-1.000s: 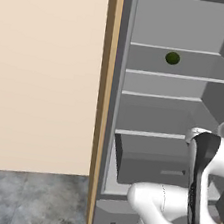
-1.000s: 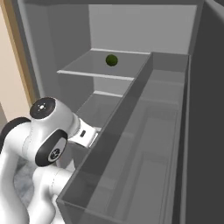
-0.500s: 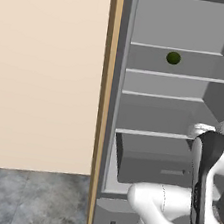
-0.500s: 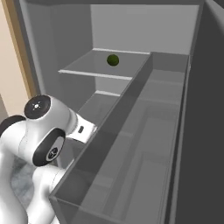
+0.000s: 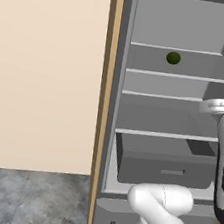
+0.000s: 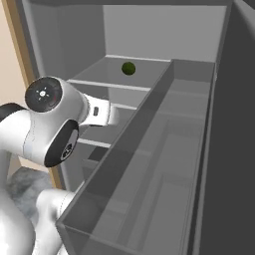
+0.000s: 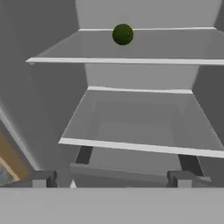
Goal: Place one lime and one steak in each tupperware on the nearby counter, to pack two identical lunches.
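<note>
Open fridge shelves [image 7: 131, 118] leave free passage; the upper shelf [image 7: 175, 46] carries a lone lime [image 7: 122, 34]

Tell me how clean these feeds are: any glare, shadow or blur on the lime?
Left base view: flat even light, no glare, lime small but crisp. Right base view: sharp, robot arm blocks the lower left. Hand view: softer and blocky, lime still clear, fingertips apart.

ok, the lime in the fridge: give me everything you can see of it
The lime is a small, round, dark green fruit with a smooth, matte look and no visible stem or marks. It sits alone on the upper shelf of the open fridge, toward the back, resting on the grey shelf surface and apart from the walls. Nothing else touches it. In the hand view it lies up ahead, above the open gripper, which is well short of it.
</note>
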Motion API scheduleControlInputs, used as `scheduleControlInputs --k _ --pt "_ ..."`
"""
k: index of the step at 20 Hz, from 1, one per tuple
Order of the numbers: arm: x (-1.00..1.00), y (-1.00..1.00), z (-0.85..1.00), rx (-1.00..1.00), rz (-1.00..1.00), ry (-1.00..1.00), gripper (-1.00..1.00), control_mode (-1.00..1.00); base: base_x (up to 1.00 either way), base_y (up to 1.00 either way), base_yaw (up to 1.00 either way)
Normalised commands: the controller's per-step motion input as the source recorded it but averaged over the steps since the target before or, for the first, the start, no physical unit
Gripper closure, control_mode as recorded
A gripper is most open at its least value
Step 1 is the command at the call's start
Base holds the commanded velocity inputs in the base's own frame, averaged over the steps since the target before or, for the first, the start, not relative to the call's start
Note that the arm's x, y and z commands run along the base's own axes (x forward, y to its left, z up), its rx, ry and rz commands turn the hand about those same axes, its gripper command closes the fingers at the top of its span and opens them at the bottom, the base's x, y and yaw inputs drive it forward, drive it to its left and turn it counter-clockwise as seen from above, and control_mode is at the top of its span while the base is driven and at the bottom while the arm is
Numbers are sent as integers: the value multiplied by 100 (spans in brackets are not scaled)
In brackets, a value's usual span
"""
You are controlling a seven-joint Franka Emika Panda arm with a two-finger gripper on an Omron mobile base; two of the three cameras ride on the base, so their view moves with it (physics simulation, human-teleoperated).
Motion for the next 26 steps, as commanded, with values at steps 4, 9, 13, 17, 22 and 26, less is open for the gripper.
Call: scheduleControlInputs --k 4,9,13,17,22,26 --pt "35 11 100 -14 0 0 -100 -100 0 0 0" --pt "16 7 67 -11 -2 3 -100 -100 0 0 0" --pt "3 0 0 -1 0 0 -100 -100 0 0 0" --pt "41 0 -23 0 -3 0 -100 -100 0 0 0" --pt "78 24 -15 0 -19 0 -100 -100 0 0 0" --pt "72 30 -13 0 -22 0 -100 -100 0 0 0"
